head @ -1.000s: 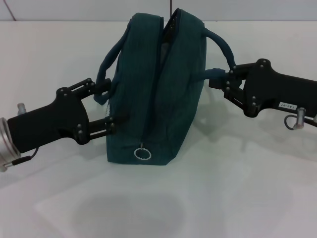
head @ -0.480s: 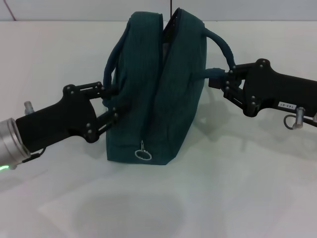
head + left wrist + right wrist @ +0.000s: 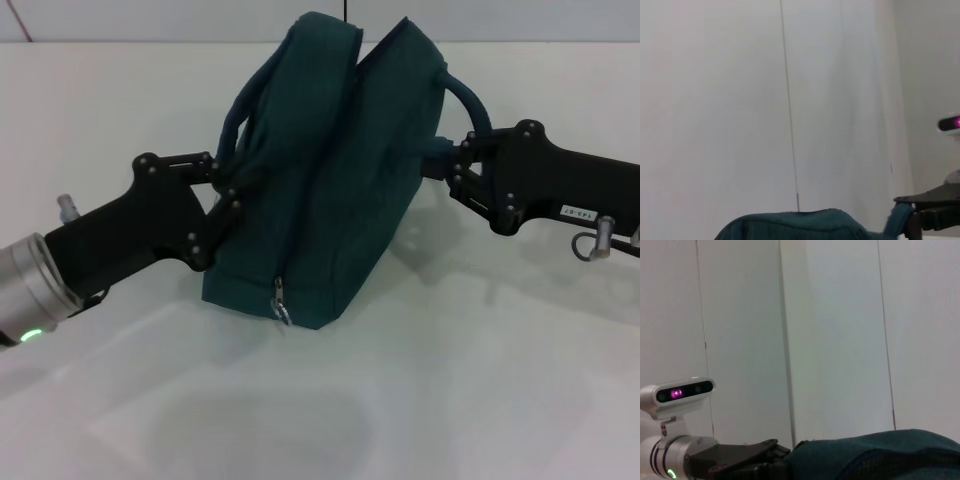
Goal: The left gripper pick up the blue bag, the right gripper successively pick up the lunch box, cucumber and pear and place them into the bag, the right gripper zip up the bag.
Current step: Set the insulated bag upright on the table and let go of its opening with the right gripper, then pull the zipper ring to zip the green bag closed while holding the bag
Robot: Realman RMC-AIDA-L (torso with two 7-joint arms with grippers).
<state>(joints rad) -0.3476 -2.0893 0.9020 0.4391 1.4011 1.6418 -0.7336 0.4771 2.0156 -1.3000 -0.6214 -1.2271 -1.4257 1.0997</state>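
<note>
The blue bag (image 3: 330, 180) stands on the white tabletop (image 3: 450, 390) and leans toward the right side, with its bottom corner on the left a little raised. At its nearest end, low on the bag, the metal ring pull (image 3: 281, 306) of the zipper hangs down. To the left of the bag, the left tool (image 3: 232, 192) is clenched on the bag's left loop handle (image 3: 243, 120), its fingers pressing against the fabric. A green light (image 3: 31, 335) shines on its silver wrist. To the right of the bag, the right tool (image 3: 447, 165) is grasping the bag's right loop handle (image 3: 465, 100), close to the bag's side. The top of the bag, farther away, is open in a narrow gap along the zipper. Behind the bag, the wrist views show a pale wall (image 3: 790, 100).
</note>
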